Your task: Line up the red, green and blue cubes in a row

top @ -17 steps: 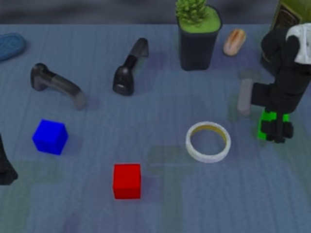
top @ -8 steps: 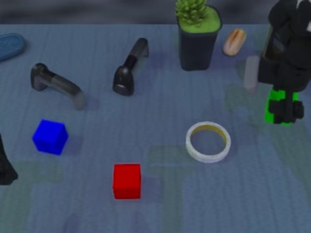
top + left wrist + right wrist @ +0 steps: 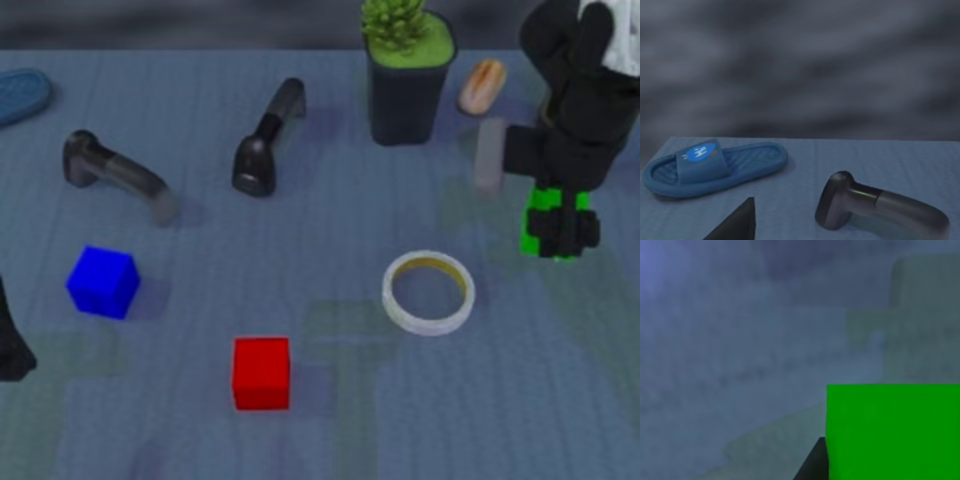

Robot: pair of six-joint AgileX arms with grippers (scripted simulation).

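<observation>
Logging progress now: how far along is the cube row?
No row yet. The right hand holds the green cube at the table's right, beyond the tape ring. The red cube and blue cube sit apart, ungrasped. The left arm is parked at the left edge. All three still need lining up.

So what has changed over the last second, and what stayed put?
The right gripper, shut on the green cube, went toward the table's far right side, then came back left, ending a little farther back than a second ago. The red cube, blue cube, tape ring and left arm stayed.
</observation>
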